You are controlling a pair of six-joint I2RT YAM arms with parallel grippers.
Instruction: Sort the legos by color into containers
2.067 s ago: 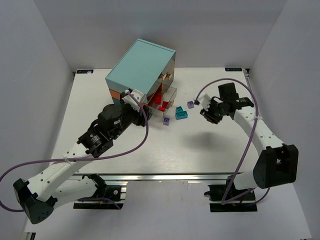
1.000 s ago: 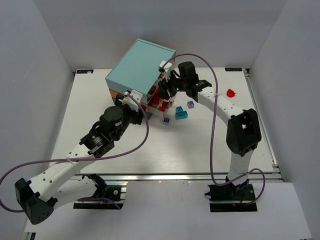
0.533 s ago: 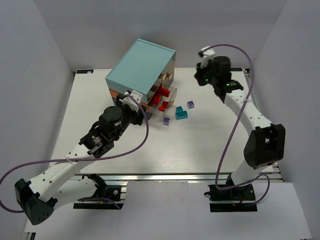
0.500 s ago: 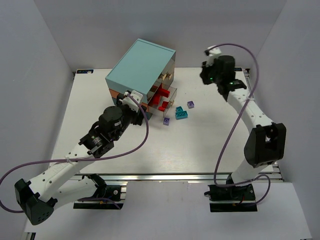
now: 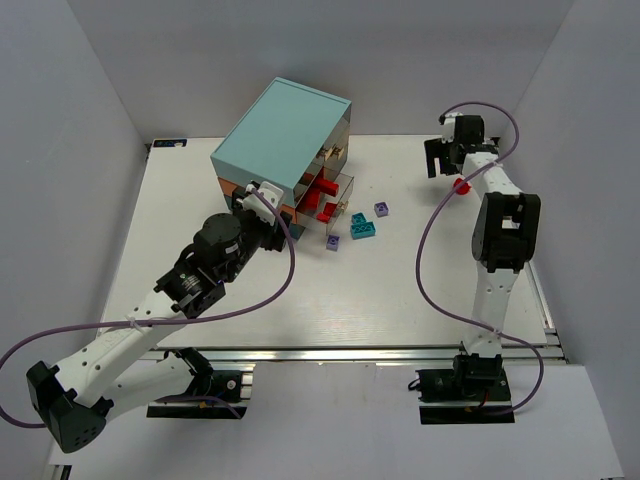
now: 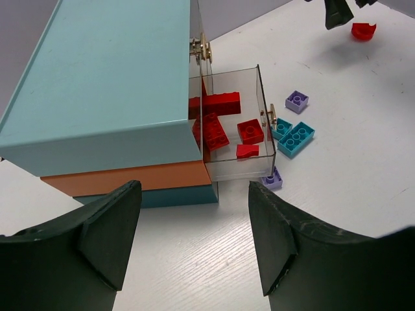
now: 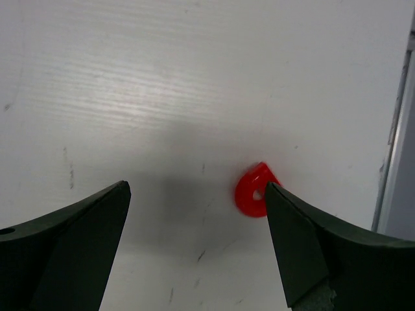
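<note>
The chest of containers (image 5: 285, 135) (image 6: 110, 78) stands at the back left of the table. One clear drawer (image 5: 338, 196) (image 6: 262, 116) is pulled out and holds several red legos (image 6: 224, 126). On the table by the drawer lie teal legos (image 5: 362, 227) (image 6: 293, 136) and two lavender legos (image 5: 381, 209) (image 5: 332, 242) (image 6: 297, 101). A small red piece (image 5: 461, 185) (image 7: 253, 192) lies alone at the far right. My right gripper (image 5: 447, 170) (image 7: 198, 240) hangs open over it, and the piece lies just off the right fingertip. My left gripper (image 5: 270, 212) (image 6: 194, 240) stands open and empty before the chest's near corner.
The table's right edge rail (image 7: 395, 129) runs close beside the red piece. White walls enclose the table on three sides. The right arm's purple cable (image 5: 430, 230) loops over the right half of the table.
The right arm has swung from the open drawer to the far right, over the lone red piece, and its jaws now stand wide. The left arm has barely moved.
</note>
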